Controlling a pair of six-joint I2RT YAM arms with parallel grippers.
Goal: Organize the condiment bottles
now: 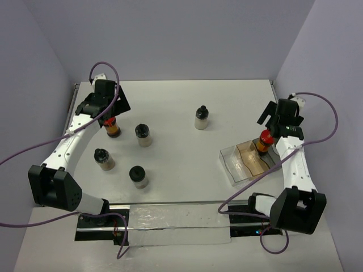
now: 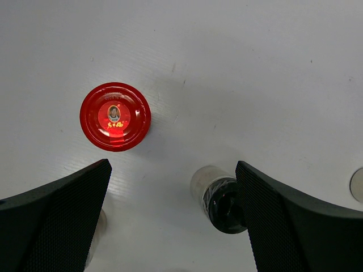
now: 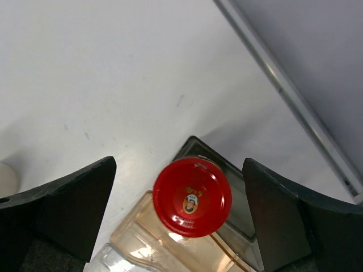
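Note:
A red-capped jar (image 1: 112, 127) stands at the left; in the left wrist view its cap (image 2: 115, 116) lies beyond the fingertips. My left gripper (image 1: 109, 115) (image 2: 173, 167) hovers over it, open and empty. Black-capped jars stand at mid-left (image 1: 143, 135), front left (image 1: 104, 158), front (image 1: 138, 176) and centre back (image 1: 201, 118). One black-capped jar (image 2: 224, 201) shows beside the right finger (image 2: 300, 221). The second red-capped jar (image 1: 263, 140) (image 3: 191, 196) stands in the clear tray's (image 1: 235, 167) far end. My right gripper (image 1: 267, 128) (image 3: 178, 163) is open above it, fingers apart from the cap.
The tray (image 3: 142, 241) is tinted orange-brown beside the jar. The table's raised edge (image 3: 283, 85) and the wall run close behind the right gripper. A clear taped strip (image 1: 176, 218) lies along the front between the arm bases.

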